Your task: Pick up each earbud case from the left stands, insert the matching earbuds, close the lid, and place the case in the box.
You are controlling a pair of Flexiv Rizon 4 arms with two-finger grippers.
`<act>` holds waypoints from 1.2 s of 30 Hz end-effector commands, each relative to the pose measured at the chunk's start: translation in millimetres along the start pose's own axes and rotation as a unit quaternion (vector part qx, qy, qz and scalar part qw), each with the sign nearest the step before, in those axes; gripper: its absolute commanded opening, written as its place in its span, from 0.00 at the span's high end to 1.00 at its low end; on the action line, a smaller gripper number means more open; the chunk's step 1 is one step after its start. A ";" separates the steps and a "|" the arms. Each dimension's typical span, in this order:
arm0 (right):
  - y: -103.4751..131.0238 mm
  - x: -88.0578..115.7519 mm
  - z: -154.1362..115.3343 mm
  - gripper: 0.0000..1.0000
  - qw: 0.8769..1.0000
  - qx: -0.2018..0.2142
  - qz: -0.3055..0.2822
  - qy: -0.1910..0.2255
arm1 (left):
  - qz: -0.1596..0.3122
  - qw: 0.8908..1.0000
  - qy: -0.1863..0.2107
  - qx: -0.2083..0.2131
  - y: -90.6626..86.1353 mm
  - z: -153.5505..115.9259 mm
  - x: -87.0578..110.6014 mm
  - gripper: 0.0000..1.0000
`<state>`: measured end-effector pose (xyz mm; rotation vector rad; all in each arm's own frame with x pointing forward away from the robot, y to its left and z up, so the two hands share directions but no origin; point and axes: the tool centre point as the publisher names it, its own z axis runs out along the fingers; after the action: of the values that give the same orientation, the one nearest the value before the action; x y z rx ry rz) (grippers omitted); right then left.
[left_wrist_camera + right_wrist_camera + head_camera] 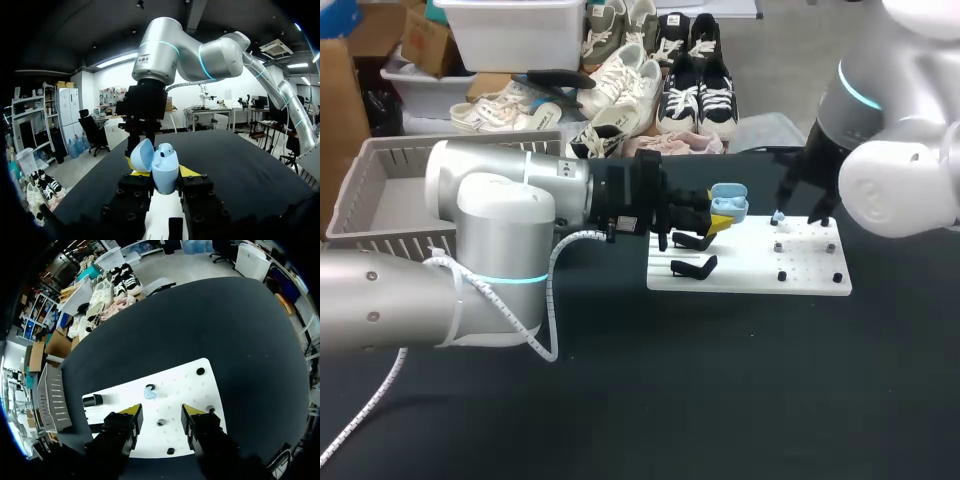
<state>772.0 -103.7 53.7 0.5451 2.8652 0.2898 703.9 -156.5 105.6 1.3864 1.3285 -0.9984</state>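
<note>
**Left gripper [161, 172] clamps an open pale-blue plastic earbud case [729, 199] over the white perforated board [192, 387].**
The case's rounded lid stands open, with one earbud seated inside. The right gripper [161, 411] hangs above the board, fingers partly open and empty. A small pale-blue earbud [149, 391] lies just ahead. A grey slatted box [380, 160] sits behind the left arm.

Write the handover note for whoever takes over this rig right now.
Left gripper: shut on the open earbud case, held above the white board. One earbud seems seated in it.
Right gripper: open, above the board; a loose blue earbud lies on the board ahead of it.
The two black stands look empty; no case seen in the box.
To do: pick up that earbud, insert it, close the lid, box the case.
</note>
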 end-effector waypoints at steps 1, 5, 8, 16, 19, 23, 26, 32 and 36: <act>6.9 -1.2 -0.5 0.52 1.000 0.016 0.006 -0.004 | 0.001 1.000 -0.001 -0.002 -0.8 0.1 0.8 1.00; 8.4 -0.6 -0.1 0.51 1.000 0.017 0.020 -0.006 | 0.001 1.000 -0.001 -0.002 -0.8 0.1 0.8 1.00; 8.1 0.3 3.2 0.50 1.000 0.014 0.024 -0.006 | 0.001 1.000 -0.001 -0.002 -0.8 0.1 0.8 1.00; 10.7 1.2 12.4 0.51 0.999 0.010 0.031 0.000 | 0.001 1.000 -0.001 -0.002 -0.8 0.1 0.8 1.00; 13.6 1.3 15.1 0.51 1.000 0.005 0.030 0.006 | 0.001 1.000 -0.001 -0.002 -0.8 0.1 0.8 1.00; 17.2 1.6 17.1 0.51 0.999 0.003 0.032 0.009 | 0.001 1.000 -0.001 -0.002 -0.8 0.1 0.8 1.00; 17.9 1.5 18.7 0.51 0.999 0.003 0.036 0.013 | 0.001 1.000 -0.001 -0.002 -0.8 0.1 0.8 1.00; 17.4 -0.3 22.3 0.51 0.999 -0.027 0.043 0.017 | 0.001 1.000 -0.001 -0.002 -0.8 0.1 0.8 1.00; 17.6 -0.8 24.0 0.51 0.999 -0.028 0.044 0.017 | 0.001 1.000 -0.001 -0.002 -0.8 0.1 0.8 1.00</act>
<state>785.0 -84.4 35.6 0.6614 2.8619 0.3948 703.9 -156.6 105.6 1.3864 1.3285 -0.9984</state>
